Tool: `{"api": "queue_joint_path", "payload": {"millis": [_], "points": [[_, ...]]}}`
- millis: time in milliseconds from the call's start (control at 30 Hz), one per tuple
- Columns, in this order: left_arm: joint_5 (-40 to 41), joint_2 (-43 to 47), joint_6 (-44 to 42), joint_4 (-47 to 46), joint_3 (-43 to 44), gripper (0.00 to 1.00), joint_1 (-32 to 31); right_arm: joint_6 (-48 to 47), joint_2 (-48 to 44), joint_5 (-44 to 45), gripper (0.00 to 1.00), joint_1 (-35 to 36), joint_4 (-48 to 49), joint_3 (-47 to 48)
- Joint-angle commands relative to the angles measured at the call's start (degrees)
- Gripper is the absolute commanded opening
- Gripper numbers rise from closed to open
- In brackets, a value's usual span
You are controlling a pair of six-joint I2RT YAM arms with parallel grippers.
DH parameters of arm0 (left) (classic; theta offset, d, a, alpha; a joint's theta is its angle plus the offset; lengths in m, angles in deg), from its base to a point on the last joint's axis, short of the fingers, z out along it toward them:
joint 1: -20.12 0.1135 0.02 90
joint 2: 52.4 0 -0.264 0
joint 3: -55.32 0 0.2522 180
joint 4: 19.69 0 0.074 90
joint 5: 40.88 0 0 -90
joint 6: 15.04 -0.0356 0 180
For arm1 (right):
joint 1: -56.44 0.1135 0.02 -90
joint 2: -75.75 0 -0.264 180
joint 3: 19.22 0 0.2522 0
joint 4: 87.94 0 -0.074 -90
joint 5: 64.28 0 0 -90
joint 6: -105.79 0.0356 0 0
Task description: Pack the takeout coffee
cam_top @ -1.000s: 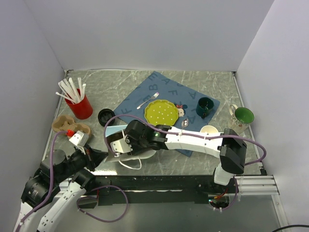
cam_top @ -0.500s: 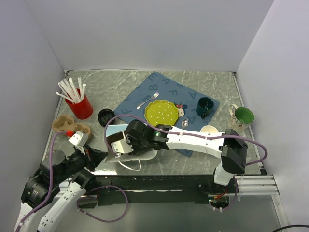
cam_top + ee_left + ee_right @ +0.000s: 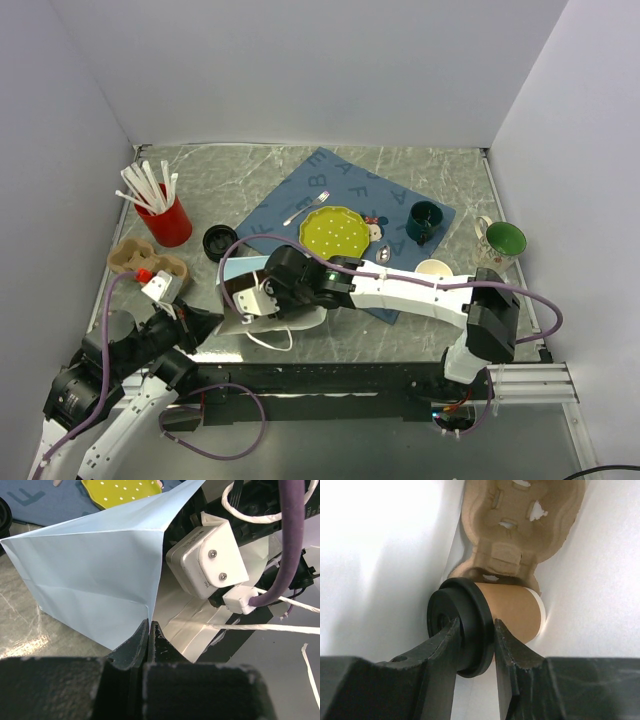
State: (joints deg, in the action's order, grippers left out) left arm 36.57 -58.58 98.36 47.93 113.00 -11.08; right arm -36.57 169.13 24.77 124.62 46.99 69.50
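The takeout coffee (image 3: 512, 612), a tan paper cup with a black lid (image 3: 470, 645), lies on its side inside the light blue paper bag (image 3: 90, 570). It rests against a cardboard cup carrier (image 3: 520, 525) that is also in the bag. My right gripper (image 3: 476, 625) reaches into the bag, one finger in front of the lid's top and the other against its rim, shut on the lid. My left gripper (image 3: 149, 624) is shut on the bag's near edge and holds its mouth up. In the top view the bag (image 3: 232, 270) hides the cup.
A second cardboard carrier (image 3: 140, 258) and a red cup of straws (image 3: 165, 222) stand at the left, with a loose black lid (image 3: 220, 240) beside them. A blue cloth (image 3: 340, 185) carries a yellow plate (image 3: 334, 232), a fork (image 3: 305, 207) and a dark mug (image 3: 424, 221). A green-lined mug (image 3: 502, 242) stands at the right.
My right arm has drawn back a little to the right and up, and its jaws have narrowed onto the lid. The left arm has not moved.
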Motion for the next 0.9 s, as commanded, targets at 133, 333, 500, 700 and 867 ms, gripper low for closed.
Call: {"api": "queue_joint_path", "payload": {"millis": [133, 333, 500, 700, 867], "points": [[-0.89, -0.94, -0.11, -3.51, 0.29, 0.01, 0.09, 0.68, -4.26, -0.11, 0.0, -0.86, -0.07, 3.53], [-1.07, -1.21, -0.19, -3.59, 0.46, 0.01, 0.09, 0.86, -4.96, 0.07, 0.0, -0.86, -1.03, 5.11], [-0.98, -1.65, -0.19, -3.42, 0.81, 0.01, 0.09, 1.65, -4.53, 0.24, 0.0, -0.77, -2.26, 6.25], [-0.01, -3.49, 0.24, -3.86, 2.22, 0.01, 0.09, 4.19, -5.32, -1.77, 0.0, 0.19, -1.03, 7.39], [0.86, -5.78, 0.33, -4.56, 4.76, 0.01, 0.09, 5.07, -5.93, -3.62, 0.0, 1.78, -1.03, 8.1]]}}
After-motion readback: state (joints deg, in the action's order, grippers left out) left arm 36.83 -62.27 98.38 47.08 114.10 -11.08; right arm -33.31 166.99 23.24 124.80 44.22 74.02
